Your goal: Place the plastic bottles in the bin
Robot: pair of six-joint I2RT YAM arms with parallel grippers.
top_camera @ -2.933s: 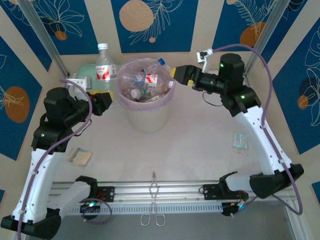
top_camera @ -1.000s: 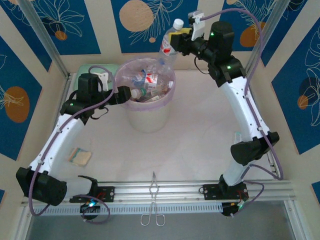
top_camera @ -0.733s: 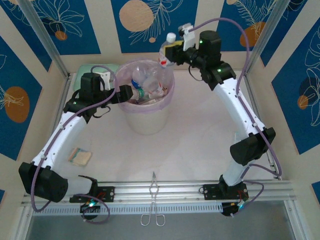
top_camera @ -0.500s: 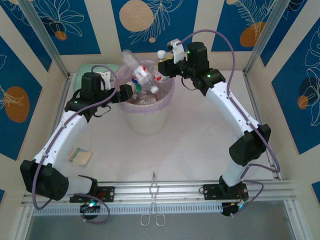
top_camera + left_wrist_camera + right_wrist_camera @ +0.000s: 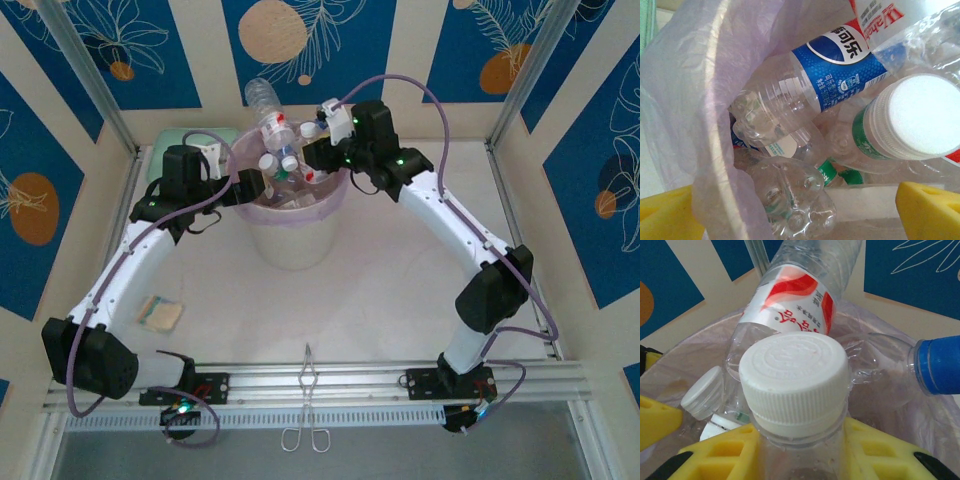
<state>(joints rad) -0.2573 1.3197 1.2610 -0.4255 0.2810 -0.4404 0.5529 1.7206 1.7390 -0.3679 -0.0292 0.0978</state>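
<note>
Looking down at a round white bin (image 5: 290, 245) toward the back of the table (image 5: 400, 300), lined with a pinkish bag (image 5: 244, 202) and stuffed pretty much to the rim with clear plastic bottles. Can pick out a red-label bottle (image 5: 266, 112) poking out over the far rim, tilted with its base up in the air, plus a couple of white caps lower in the pile. Peeking in from the left wrist: a blue-label bottle (image 5: 840, 60) lying slantwise across the heap, a green-label bottle (image 5: 920, 115) with a big white cap right beside it, and a crumpled bare one (image 5: 790, 205) at the bottom, all pressed against the bag. Also spotting a blue-capped bottle (image 5: 935, 365) on its side just inside the bag. Right gripper (image 5: 315, 150) over the bin's far-right rim, clenched on the neck of a white-capped bottle (image 5: 794, 382), cap toward the wrist camera, yellow fingers (image 5: 880, 445) hugging it from both sides. Left gripper (image 5: 258, 185) at the bin's left rim, spread wide, yellow fingers (image 5: 927, 205) far apart and grabbing nothing. Away from the bin: a mint-green case (image 5: 185, 140) behind the left arm, a sponge (image 5: 160, 313) at the near left, metal tongs (image 5: 307, 400) by the front rail.
</note>
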